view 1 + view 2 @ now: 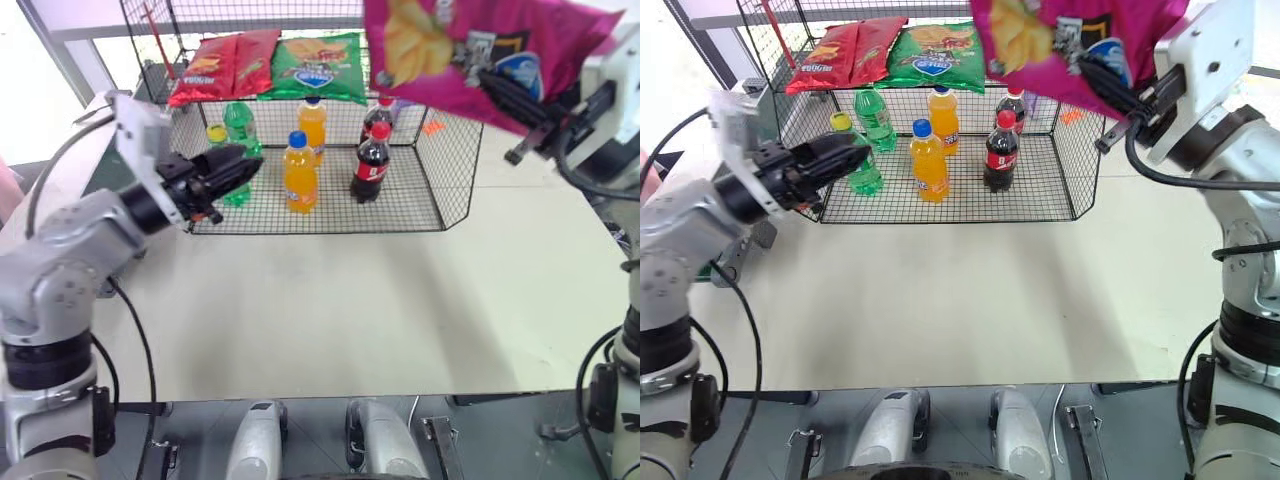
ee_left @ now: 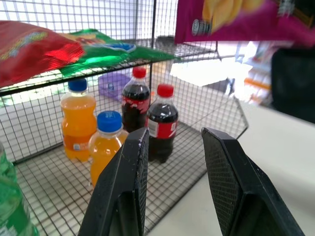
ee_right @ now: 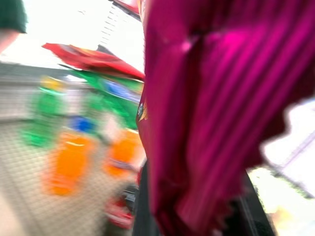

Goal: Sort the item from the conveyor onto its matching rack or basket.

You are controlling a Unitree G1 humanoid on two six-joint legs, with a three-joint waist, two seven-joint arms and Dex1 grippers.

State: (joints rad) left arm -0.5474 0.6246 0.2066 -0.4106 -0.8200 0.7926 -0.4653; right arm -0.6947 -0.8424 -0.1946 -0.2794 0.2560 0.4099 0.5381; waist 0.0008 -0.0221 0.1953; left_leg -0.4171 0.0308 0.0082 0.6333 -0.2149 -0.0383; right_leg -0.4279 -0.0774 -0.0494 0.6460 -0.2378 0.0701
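I am gripping the magenta-pink chip bag [image 1: 470,55] with my right gripper [image 1: 512,100], fingers closed on it, holding it up in the air in front of the upper tier of the black wire rack [image 1: 440,190]. My left gripper [image 1: 235,168] is hovering empty beside the lower tier, its fingers standing a little apart. Red chip bags [image 1: 222,62] and a green chip bag [image 1: 322,62] are lying on the upper mesh; bottles are standing below.

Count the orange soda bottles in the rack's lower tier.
2: one orange bottle with a blue cap near the front, one with a blue cap behind it. Others may hide behind the green bottles.
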